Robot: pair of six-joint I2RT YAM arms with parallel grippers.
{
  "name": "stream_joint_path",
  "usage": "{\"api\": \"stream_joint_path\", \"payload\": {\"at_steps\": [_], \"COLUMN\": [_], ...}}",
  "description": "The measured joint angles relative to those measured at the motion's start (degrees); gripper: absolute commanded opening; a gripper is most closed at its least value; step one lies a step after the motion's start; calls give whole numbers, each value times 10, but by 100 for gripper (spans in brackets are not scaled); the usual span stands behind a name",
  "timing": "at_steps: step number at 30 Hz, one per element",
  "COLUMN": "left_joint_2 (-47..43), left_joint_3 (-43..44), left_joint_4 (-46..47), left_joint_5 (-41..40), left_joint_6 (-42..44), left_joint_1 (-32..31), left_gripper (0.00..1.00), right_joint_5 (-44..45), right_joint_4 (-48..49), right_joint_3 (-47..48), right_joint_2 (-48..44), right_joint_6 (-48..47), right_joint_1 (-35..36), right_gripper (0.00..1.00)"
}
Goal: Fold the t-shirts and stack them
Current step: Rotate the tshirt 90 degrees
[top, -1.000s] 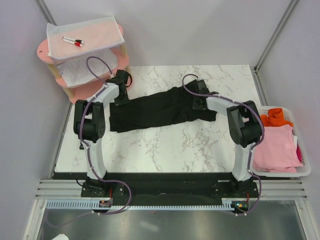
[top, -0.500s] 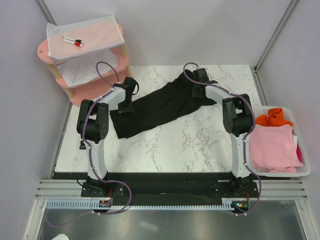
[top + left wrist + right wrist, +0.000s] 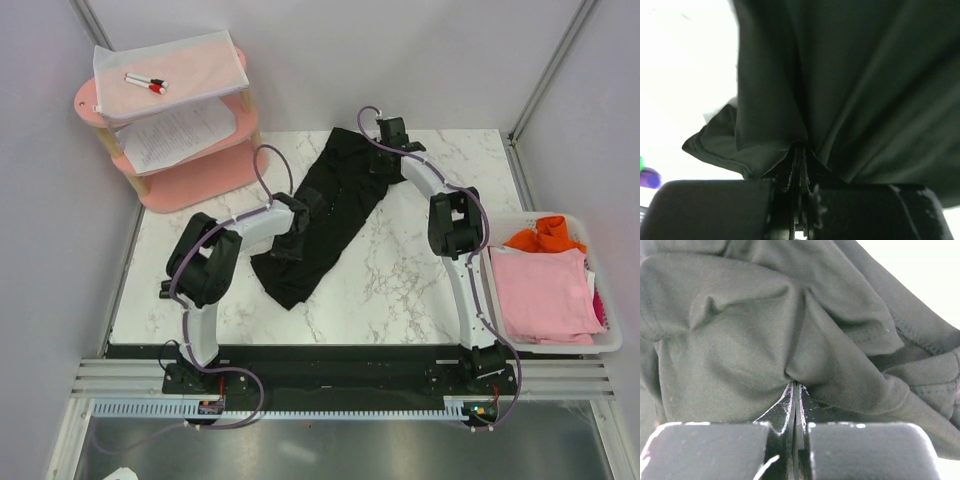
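Item 1, nearest: pink t-shirt, lying flat in the white basket, well to the right of the black t-shirt. An orange t-shirt is bunched just behind it in the same basket. Neither is held.

Item 2: black t-shirt, the reference piece, lying as a long rumpled band on the marble tabletop. Its long axis runs near to far, leaning right toward the far end. The near end lies loose and bunched.

Item 3: left gripper, at the black t-shirt's left edge, in its nearer half. Fingers clenched on a pinch of the cloth; the left wrist view shows fabric fanning away from the closed tips.

Item 4: right gripper, at the black t-shirt's far right corner. Fingers likewise clamped on a gathered fold, creases radiating from the tips.

Item 5, farthest: pink shelf, up and to the left of the black t-shirt, carrying paper sheets.

Remark: the two grips sit toward opposite ends of the long axis, the left arm nearer the loose end. Spreading the shirt flat probably depends on drawing the two grips apart along that axis.
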Motion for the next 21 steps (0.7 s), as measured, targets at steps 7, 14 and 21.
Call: {"api": "stream_joint_path", "payload": {"at_steps": [7, 14, 21], "left_joint_2": [-27, -96, -160], "left_joint_3": [-30, -29, 35], "left_joint_4": [-9, -18, -13], "left_joint_5": [48, 53, 23], "left_joint_6": [-34, -62, -64], "left_joint_1": [-70, -76, -59], "left_gripper": [2, 2, 2], "right_joint_5": [-44, -63, -88], "right_joint_4": [-7, 31, 74], "right_joint_3": [60, -87, -269], "right_joint_2": [36, -75, -316], "right_joint_6": [-15, -15, 3], "right_joint_1": [4, 6, 34], "right_gripper": [0, 0, 0]}}
